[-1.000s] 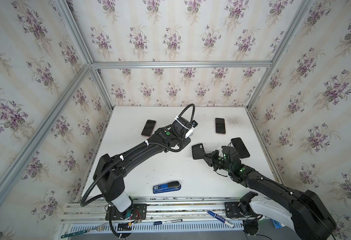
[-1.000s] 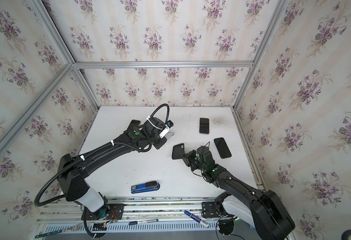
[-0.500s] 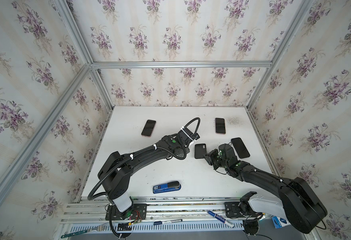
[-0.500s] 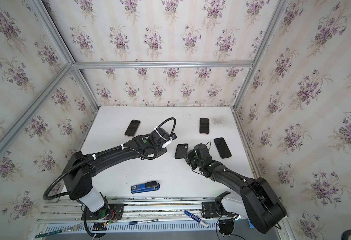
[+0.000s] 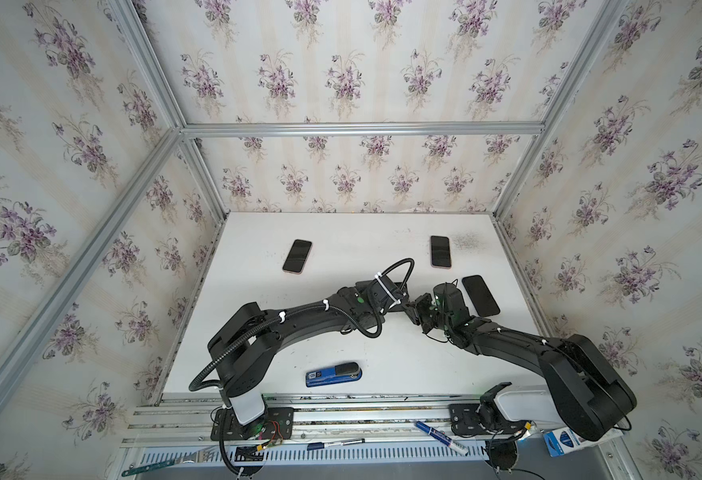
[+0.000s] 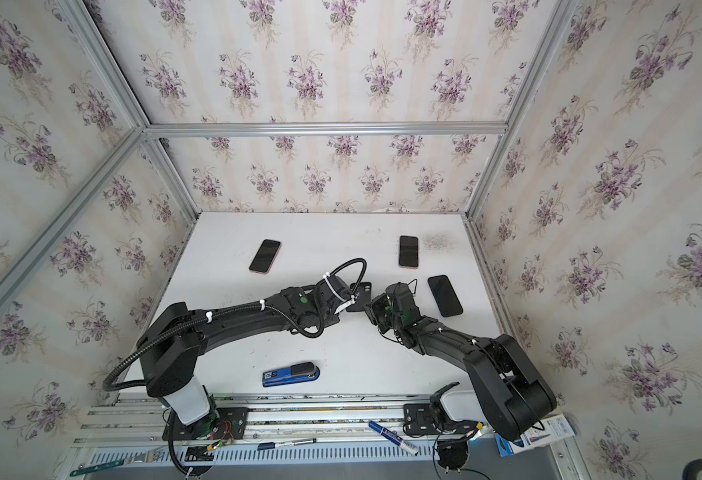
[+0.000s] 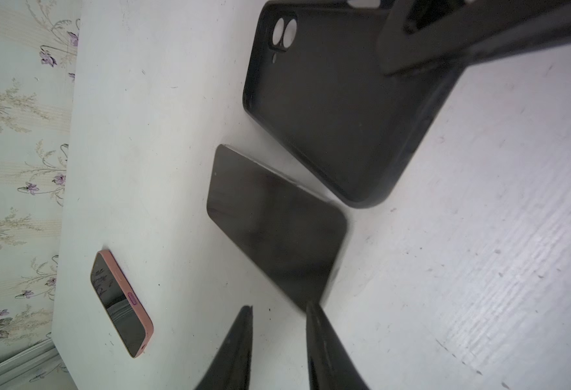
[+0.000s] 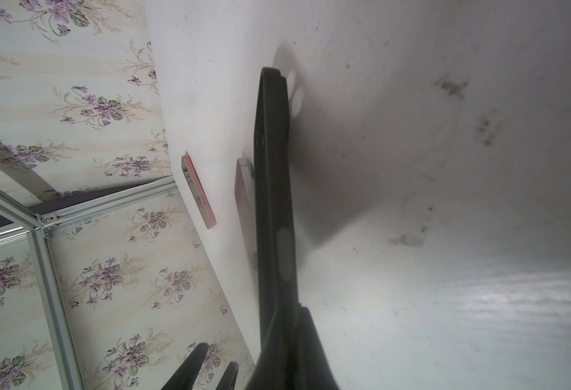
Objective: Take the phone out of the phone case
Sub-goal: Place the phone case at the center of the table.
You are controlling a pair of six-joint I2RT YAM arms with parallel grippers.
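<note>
White tabletop (image 5: 362,249) boxed in by violet-flowered wallpaper and aluminium framing. Flat on it near the middle, bare and screen up: black phone (image 5: 480,295), plainly out of the black case (image 7: 328,111). Empty, that case, table white visible through the lens holes, held on edge by one rim in the clenched right gripper (image 6: 373,308); impossible to tell whether touching the table. Left gripper (image 7: 279,306) slightly parted, grasping nothing, tips just beside the case. Reads as extraction done, set-down pending. Worth fearing from here: a snag of those parted tips on the case wall during retreat, tugging it out of the pinch; a slip of the probably soft rim from so narrow a hold, dropping the case toward the phone; a knock between the two wrists, nearly touching in both top views; a sweep of the right forearm, just beside another black phone, shoving it along the table; a careless set-down covering the phone or bumping the pink-cased phone (image 5: 440,251) behind.
</note>
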